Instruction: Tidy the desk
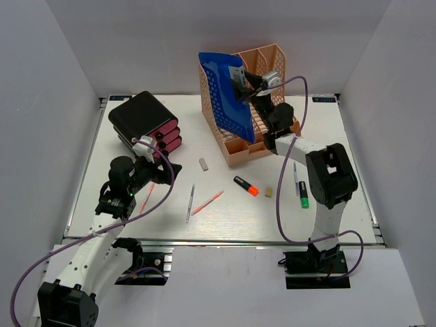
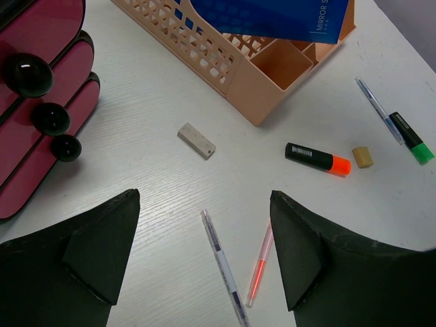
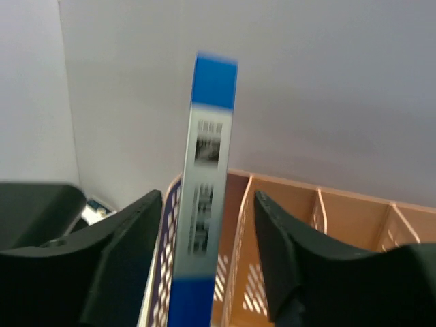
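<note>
– Across the middle of the overhead view, the desk [image 1: 340, 136] was seen lying flat and white, its long axis running left to right, with loose stationery scattered over its near half. What was the coming move judged to turn on?

– On the blue folder [image 1: 225, 95]. It was seen standing on edge, tilted, over the left slot of the peach rack [image 1: 266, 65] at the far middle of the desk. The right gripper [image 1: 246, 83] was at its upper right edge. The slot lay just below, so a lowering was judged to be needed.

– Was the folder clamped?

– That could not be told. From the right wrist the spine was framed between the fingers [image 3: 129, 238], yet a gap was seen on one side and the picture was blurred.

– And the left gripper [image 2: 204, 197]?

– It was found spread wide and empty over the near left. A clear pen [image 2: 221, 266] lay close by, running roughly near to far, with a pink pen [image 2: 261, 272] beside it; both were nearer the left arm. An orange highlighter [image 2: 317, 157] and a grey eraser [image 2: 196, 141] were shown sharply from that wrist and from overhead.
</note>
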You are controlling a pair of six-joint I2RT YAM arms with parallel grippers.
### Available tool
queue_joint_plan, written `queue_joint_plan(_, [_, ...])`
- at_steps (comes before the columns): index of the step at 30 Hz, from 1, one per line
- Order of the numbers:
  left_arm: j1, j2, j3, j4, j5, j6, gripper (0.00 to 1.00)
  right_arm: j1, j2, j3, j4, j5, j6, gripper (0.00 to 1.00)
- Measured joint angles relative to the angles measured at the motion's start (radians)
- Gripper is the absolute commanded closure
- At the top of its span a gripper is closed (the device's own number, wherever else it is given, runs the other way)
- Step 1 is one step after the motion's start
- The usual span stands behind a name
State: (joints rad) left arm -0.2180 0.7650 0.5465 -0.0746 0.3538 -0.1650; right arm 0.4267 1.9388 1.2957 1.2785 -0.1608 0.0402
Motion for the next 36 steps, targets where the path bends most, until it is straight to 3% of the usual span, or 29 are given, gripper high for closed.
queue_joint_plan(9, [0.000,-0.003,0.000,0.000,0.013,0.000,0.14,-0.019,-0.164,-0.223,-0.004,-0.087,-0.053,0.11])
queue_joint_plan(23, [0.000,-0.019,0.000,0.000,0.022,0.000,0.14,-0.063,-0.570,-0.289,-0.061,-0.272,-0.206,0.11])
queue_joint_plan(26, [0.000,-0.023,0.000,0.000,0.025,0.000,0.14,-0.063,-0.601,-0.178,-0.363,-0.317,-0.288,0.11])
queue_joint_plan(31, [0.000,-0.028,0.000,0.001,0.034,-0.001,0.14,-0.068,-0.388,0.534,-1.167,-0.286,-0.398,0.11])
queue_joint_plan(36, [0.000,-0.031,0.000,0.001,0.047,-0.001,0.14,-0.073,-0.322,0.821,-1.609,-0.232,-0.421,0.11])
